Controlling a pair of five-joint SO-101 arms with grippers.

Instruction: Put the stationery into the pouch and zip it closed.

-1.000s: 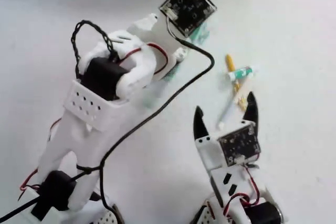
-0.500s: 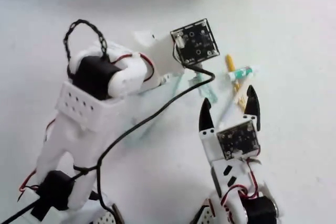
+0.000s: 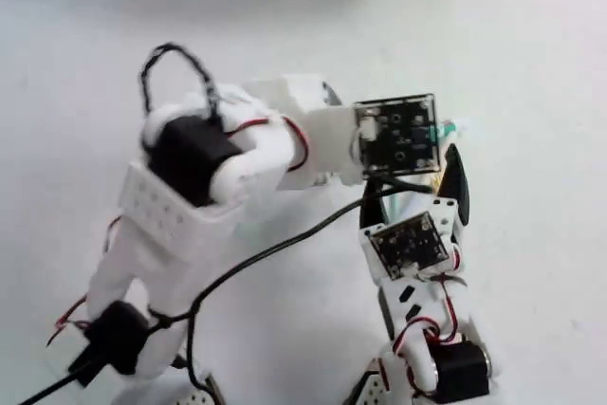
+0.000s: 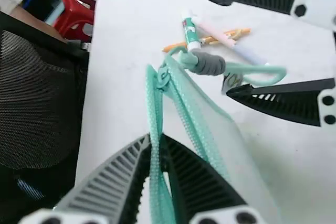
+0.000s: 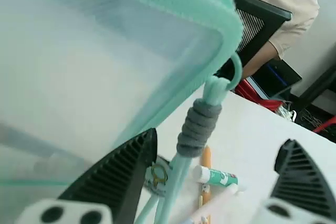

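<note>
My left gripper (image 4: pixel 157 141) is shut on the teal zipper edge of the mint mesh pouch (image 4: pixel 210 145) and holds it up off the white table. The pouch's zip cord with its grey wrap (image 4: pixel 209 65) hangs between the black fingers (image 4: pixel 273 100) of my right gripper (image 5: pixel 210 177), which stands open and touches nothing. The pouch (image 5: pixel 94 61) hangs close in front of the right wrist camera. Beyond it on the table lie a glue stick (image 5: pixel 215 176), an orange pencil (image 4: pixel 233 33) and a white pen (image 4: pixel 239 48). In the high view the left arm's camera board (image 3: pixel 398 135) covers the pouch and most of the stationery.
The table (image 3: pixel 531 64) is bare white to the right and at the back. The left arm's black cable (image 3: pixel 285 244) trails across the middle. A dark mesh chair (image 4: pixel 37 93) stands past the table's far edge.
The left arm has swung to the right with the pouch, bringing it over the stationery. The zip cord now hangs between the right gripper's fingers.
</note>
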